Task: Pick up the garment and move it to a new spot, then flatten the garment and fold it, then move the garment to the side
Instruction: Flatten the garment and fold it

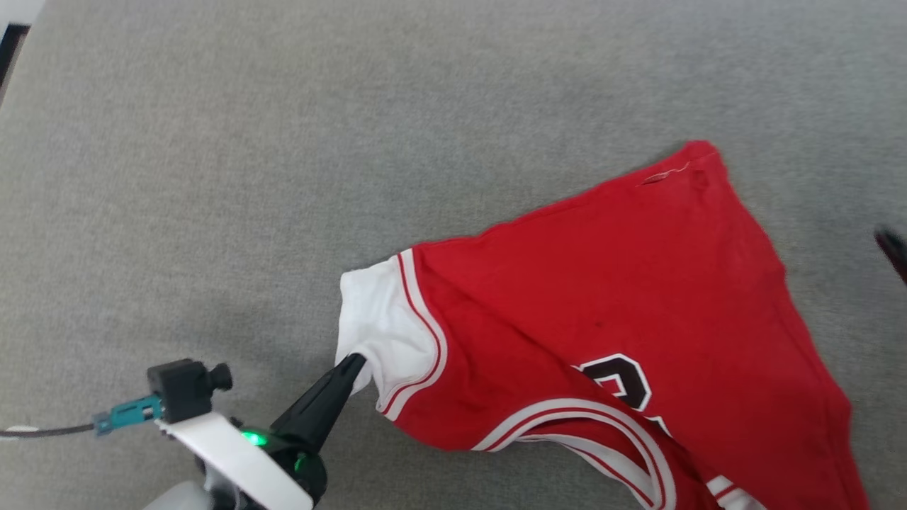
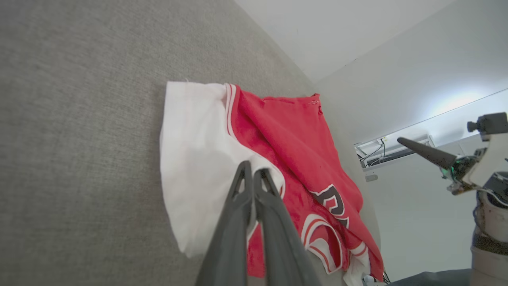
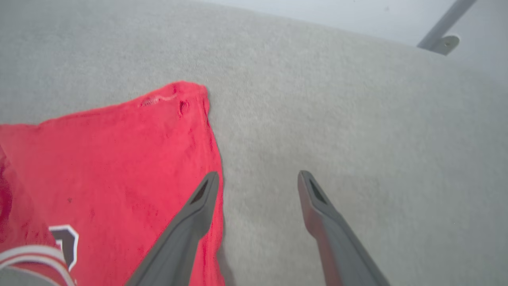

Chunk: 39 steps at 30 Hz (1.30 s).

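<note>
The left gripper (image 1: pixel 352 367) pinches the white short sleeve (image 1: pixel 382 319) of a red jersey-style T-shirt (image 1: pixel 609 297) lying on a grey felt-like surface (image 1: pixel 248 142).
The shirt is spread out with its black-and-white lettering facing up. The left gripper's dark fingers (image 2: pixel 242 186) are pressed together on the sleeve's edge. The right gripper (image 3: pixel 258 180) is just beside the shirt's opposite red edge, fingers spread wide and holding nothing.

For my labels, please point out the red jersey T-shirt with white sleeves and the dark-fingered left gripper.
red jersey T-shirt (image 1: pixel 623 283): head view, red body cloth.
left gripper (image 1: pixel 354 363): head view, fingertips pinching white sleeve.
</note>
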Tool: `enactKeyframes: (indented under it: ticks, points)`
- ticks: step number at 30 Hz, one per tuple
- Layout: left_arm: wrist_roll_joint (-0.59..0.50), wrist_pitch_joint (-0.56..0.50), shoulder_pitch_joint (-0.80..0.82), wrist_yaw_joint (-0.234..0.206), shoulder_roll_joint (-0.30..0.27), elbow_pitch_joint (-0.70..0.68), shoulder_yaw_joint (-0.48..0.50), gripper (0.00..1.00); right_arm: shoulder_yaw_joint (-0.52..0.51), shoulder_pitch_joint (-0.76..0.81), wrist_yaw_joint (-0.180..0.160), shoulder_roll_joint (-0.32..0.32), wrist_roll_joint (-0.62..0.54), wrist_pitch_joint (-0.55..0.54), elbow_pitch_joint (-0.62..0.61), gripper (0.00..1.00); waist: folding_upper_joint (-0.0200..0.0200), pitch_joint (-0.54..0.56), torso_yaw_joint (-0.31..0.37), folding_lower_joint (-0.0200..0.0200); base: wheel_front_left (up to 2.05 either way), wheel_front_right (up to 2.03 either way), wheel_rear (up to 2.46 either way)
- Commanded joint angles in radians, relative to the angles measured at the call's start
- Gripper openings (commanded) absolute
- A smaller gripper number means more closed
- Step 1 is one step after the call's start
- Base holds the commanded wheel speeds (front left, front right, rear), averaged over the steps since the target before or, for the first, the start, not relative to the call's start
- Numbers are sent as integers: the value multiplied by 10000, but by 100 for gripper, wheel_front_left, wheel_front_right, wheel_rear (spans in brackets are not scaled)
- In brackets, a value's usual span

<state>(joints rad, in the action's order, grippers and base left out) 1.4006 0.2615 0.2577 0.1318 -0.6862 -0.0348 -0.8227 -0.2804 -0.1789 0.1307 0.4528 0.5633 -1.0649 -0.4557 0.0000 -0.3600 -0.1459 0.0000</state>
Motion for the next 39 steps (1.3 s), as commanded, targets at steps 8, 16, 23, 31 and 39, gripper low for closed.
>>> enactKeyframes:
  ticks: [8,16,23,31,39]
  points:
    - [-115,50,892,-23,483,31,-460,0,2492,-3145,1,-50,-1322,990,3459,100,0,-991,-919,0,0,0,0]
    - [49,51,1299,-23,837,219,-664,0,3818,-3819,2,84,-1294,631,5822,100,0,-1312,-1407,0,0,0,0]
    - [87,50,1622,-23,783,558,-794,0,4135,-4134,1,81,-989,1316,6499,0,0,-1061,-1198,0,0,0,0]
    - [218,51,3306,-23,-210,1187,-622,0,3387,-5832,-2,-114,-1379,3378,7026,0,0,-893,-249,0,0,0,0]
    - [982,-320,6384,-23,-614,2556,258,0,1449,-8434,-2,-1147,-2509,5248,8594,0,0,-1219,761,0,0,0,0]
